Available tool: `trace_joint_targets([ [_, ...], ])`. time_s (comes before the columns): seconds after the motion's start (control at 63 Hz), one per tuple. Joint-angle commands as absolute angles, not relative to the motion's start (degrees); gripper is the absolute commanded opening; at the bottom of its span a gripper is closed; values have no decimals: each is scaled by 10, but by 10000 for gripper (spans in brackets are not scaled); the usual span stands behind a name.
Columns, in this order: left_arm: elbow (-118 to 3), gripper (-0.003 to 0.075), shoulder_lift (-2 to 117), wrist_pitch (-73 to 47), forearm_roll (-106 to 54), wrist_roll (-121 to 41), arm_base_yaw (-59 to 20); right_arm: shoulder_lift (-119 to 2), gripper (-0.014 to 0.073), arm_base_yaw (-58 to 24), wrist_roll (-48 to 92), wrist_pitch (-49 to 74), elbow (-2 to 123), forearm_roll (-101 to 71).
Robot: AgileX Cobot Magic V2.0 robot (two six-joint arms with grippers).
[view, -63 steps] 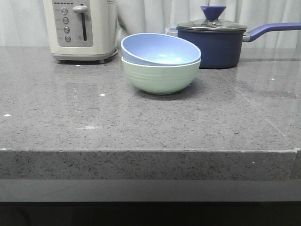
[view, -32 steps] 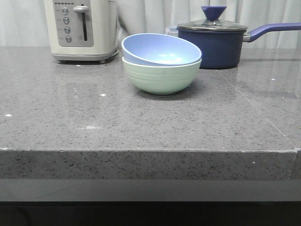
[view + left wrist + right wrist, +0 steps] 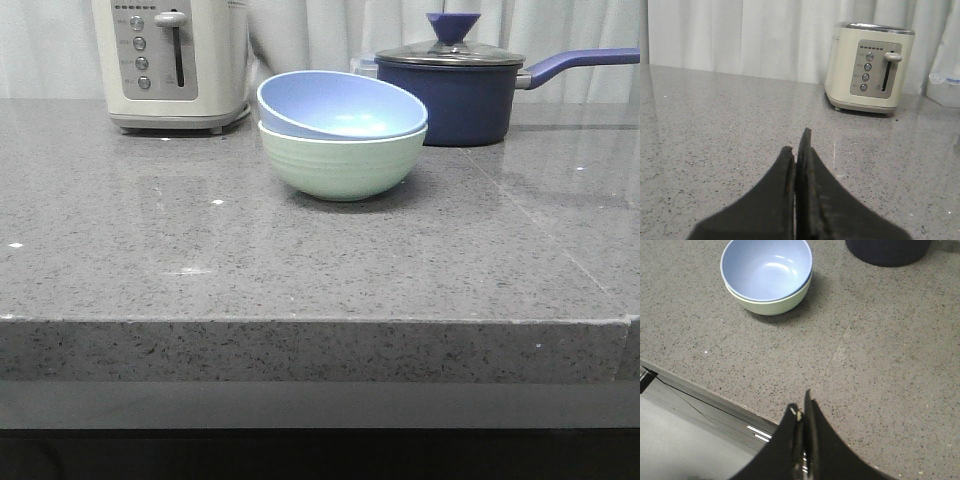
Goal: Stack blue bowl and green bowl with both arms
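The blue bowl (image 3: 340,105) sits nested in the green bowl (image 3: 342,165), tilted a little, on the grey counter (image 3: 300,260) near the back middle. Both also show in the right wrist view, blue bowl (image 3: 766,269) inside green bowl (image 3: 774,304). My right gripper (image 3: 801,407) is shut and empty, high over the counter's front edge, well away from the bowls. My left gripper (image 3: 797,142) is shut and empty, low over bare counter; the bowls are out of its view. Neither arm shows in the front view.
A cream toaster (image 3: 175,62) stands at the back left, also in the left wrist view (image 3: 869,67). A dark navy saucepan (image 3: 455,85) with lid and long handle stands at the back right, just behind the bowls. The counter's front edge (image 3: 320,322) runs across.
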State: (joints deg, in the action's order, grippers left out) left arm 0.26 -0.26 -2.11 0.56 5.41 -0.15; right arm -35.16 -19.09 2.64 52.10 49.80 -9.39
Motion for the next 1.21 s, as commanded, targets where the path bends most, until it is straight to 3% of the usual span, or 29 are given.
trace_joint_targets([
  [0.0, 5, -20, -14, 23, 0, 58, -2, -352, -54, -190, 27, 486, 512, -92],
  [1.19, 5, -20, -12, 25, -17, 27, -27, -352, -54, -190, 27, 486, 512, -92],
])
